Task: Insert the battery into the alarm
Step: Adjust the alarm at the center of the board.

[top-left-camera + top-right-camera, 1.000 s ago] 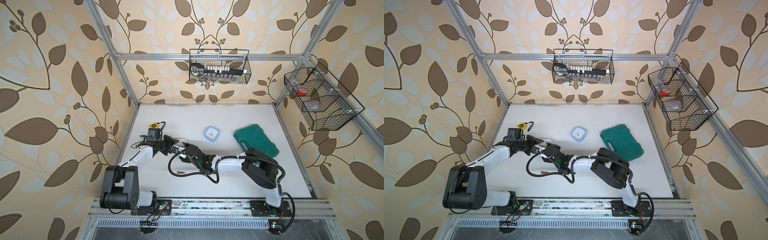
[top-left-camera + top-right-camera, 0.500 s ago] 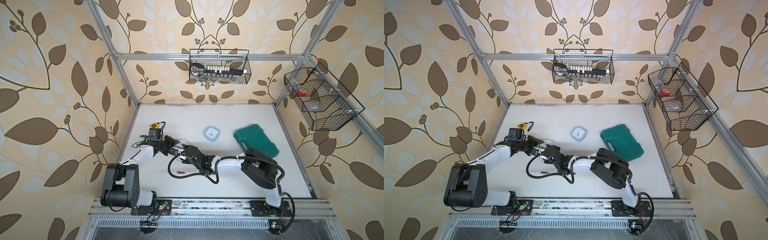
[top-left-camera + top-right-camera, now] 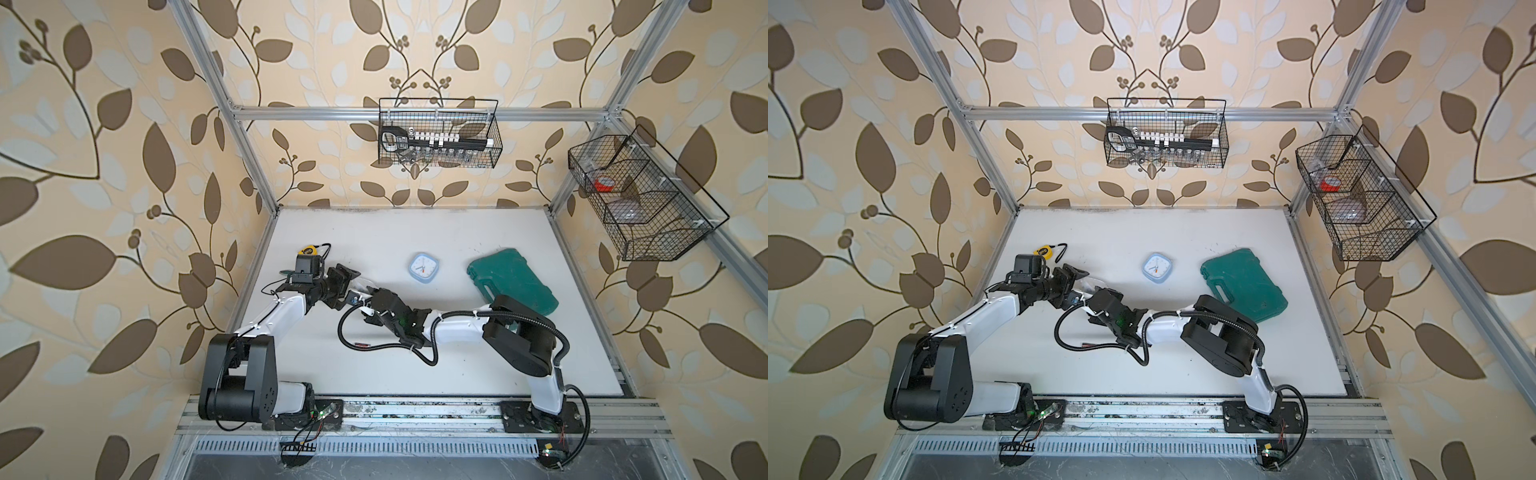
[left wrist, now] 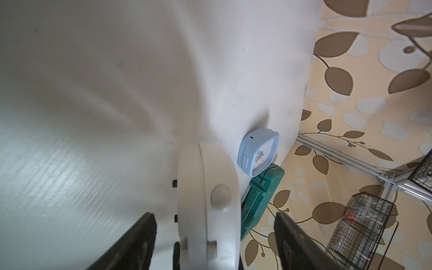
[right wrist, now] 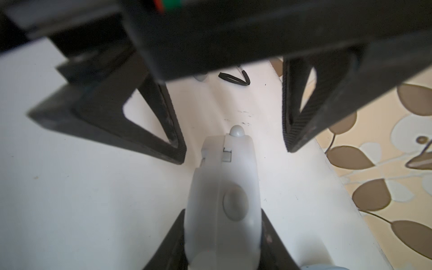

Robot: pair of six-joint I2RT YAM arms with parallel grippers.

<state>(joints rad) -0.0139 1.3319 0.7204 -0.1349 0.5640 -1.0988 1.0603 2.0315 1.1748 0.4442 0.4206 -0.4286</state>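
The right gripper (image 5: pixel 223 210) clamps the white unit (image 5: pixel 224 177) by its 2 flat faces. The unit is held edge-on near the table's (image 3: pixel 415 365) left edge, about midway between front and back. With both arms on it, it is judged to be the alarm. The blue clock (image 3: pixel 424 268) lies face up, well apart toward the middle.

The left gripper (image 4: pixel 214 217) has its jaws spread wide. They stand on either side of the unit and touch neither face. This reads as a handover to the right arm.

To do it well, the left arm should back straight out along its own line, so neither finger brushes the unit and twists it in the right grip. The right should hold firm and then turn the battery bay into reach.

The battery cannot be picked out for certain. A small dark-red stick (image 3: pixel 360 344) on the table, by the right arm's cable loop, may be it.

2 wire baskets hang on the frame.
- The back basket (image 3: pixel 438 99) holds a black tool with a row of white pieces, and small metal parts below it.
- The right basket (image 3: pixel 652 245) has compartments. 1 holds a red roll (image 3: pixel 603 183), and the next holds something clear that cannot be identified.

A green case (image 3: pixel 513 284) lies shut near the right edge. A yellow tape (image 3: pixel 307 250) sits by the left edge.
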